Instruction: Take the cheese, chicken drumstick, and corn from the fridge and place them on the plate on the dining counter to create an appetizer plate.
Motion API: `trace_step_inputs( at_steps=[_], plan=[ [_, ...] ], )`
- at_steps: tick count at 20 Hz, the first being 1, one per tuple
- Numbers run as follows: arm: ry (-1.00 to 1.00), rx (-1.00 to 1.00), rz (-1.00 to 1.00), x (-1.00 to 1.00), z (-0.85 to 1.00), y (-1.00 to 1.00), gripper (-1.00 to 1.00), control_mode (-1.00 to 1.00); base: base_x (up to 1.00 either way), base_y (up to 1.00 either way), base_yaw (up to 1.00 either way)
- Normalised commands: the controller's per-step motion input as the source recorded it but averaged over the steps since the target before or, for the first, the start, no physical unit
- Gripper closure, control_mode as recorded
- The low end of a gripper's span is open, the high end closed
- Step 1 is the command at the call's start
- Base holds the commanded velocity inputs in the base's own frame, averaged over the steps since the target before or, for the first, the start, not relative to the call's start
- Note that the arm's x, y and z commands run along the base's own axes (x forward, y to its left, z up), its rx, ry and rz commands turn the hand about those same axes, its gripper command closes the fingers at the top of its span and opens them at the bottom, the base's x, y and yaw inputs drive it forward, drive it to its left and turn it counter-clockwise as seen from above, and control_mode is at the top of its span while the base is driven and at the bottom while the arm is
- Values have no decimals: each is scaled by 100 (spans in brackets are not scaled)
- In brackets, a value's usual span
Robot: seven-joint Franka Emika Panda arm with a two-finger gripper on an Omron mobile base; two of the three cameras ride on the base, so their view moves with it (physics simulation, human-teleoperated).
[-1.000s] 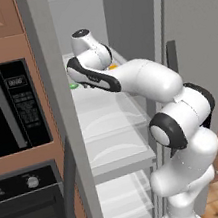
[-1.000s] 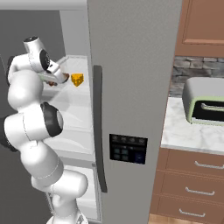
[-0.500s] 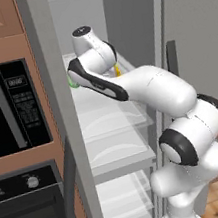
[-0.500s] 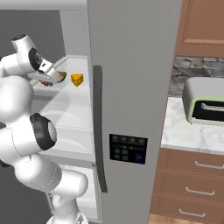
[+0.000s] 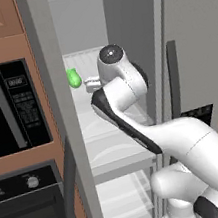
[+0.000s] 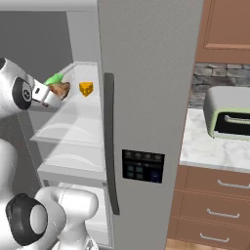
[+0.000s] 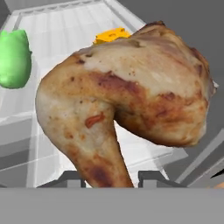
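Observation:
My gripper (image 7: 111,178) is shut on the chicken drumstick (image 7: 127,100), a brown roasted piece that looms large in the hand view, its narrow end between the fingertips (image 7: 72,177). In the right base view the drumstick (image 6: 60,89) hangs in the gripper (image 6: 52,94) just above the front of the fridge's upper glass shelf (image 6: 73,122). Behind it the yellow cheese (image 6: 86,88) sits on that shelf, and so does the green corn (image 6: 52,79). The hand view has the corn (image 7: 14,59) at the upper left and the cheese (image 7: 111,35) peeking over the drumstick. In the left base view the corn (image 5: 74,78) lies left of the gripper (image 5: 91,84).
The fridge's open left door (image 5: 56,115) stands left of the hand and its closed right door (image 6: 146,73) on the right. A black microwave (image 5: 9,108) and an oven (image 5: 31,206) sit left of the fridge. A green toaster (image 6: 229,117) stands on the wall counter.
The hand has drawn back toward the shelf's front edge with the drumstick in it, and the arm's elbow has swung down. Cheese and corn have stayed put.

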Motion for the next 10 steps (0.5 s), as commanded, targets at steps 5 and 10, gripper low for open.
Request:
trace_step_inputs(
  at_steps=[5,10],
  plan=[
    [-9,7,15,-100,50,-22,100,-100,0,0,0],
    [-3,5,9,-93,13,-29,100,-100,0,0,0]
  ],
)
